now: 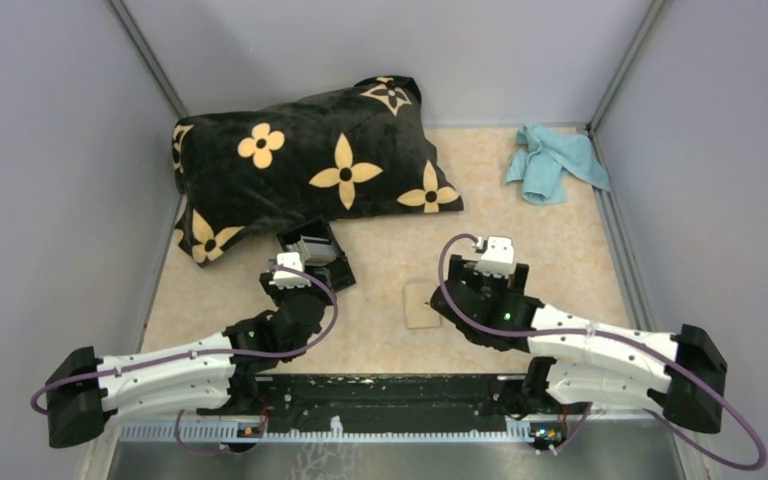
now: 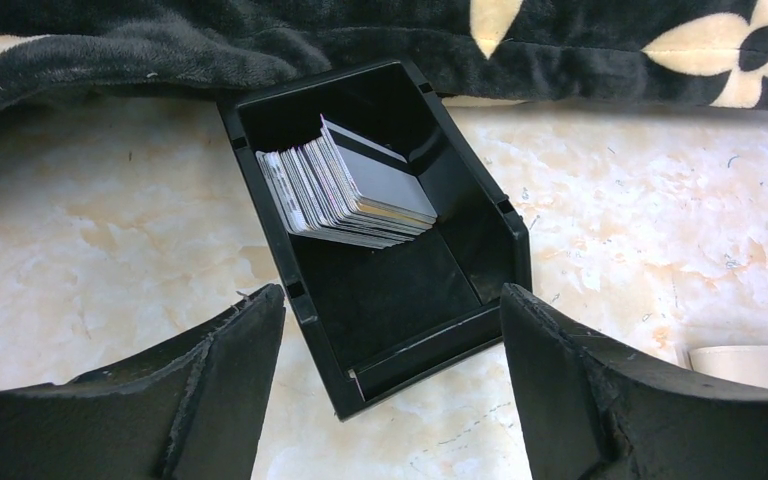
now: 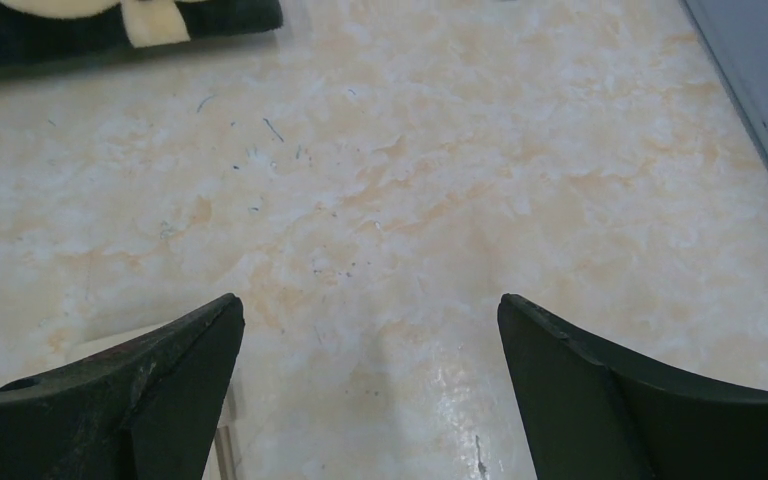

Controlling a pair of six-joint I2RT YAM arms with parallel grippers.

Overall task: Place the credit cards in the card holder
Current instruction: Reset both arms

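Black box (image 2: 480, 200) sits open on the table (image 1: 390, 250), its far end touching the edge of the black flowered pillow (image 1: 300, 165); a stack of cards (image 2: 345, 195) stands tilted on edge in its far half, the near half bare; left gripper (image 2: 392, 300) hovers over the box's near end, jaws spread wide with nothing gripped, one finger to each side of the case in the wrist view; beige card (image 1: 420, 303) holder lies flat on the table right of the box, well apart from it, partly hidden by the right arm; right gripper (image 3: 372, 310) released, jaws at full spread over bare tabletop, the card holder's pale corner showing under its left finger; blue cloth (image 1: 552, 160) crumpled at the far right corner.
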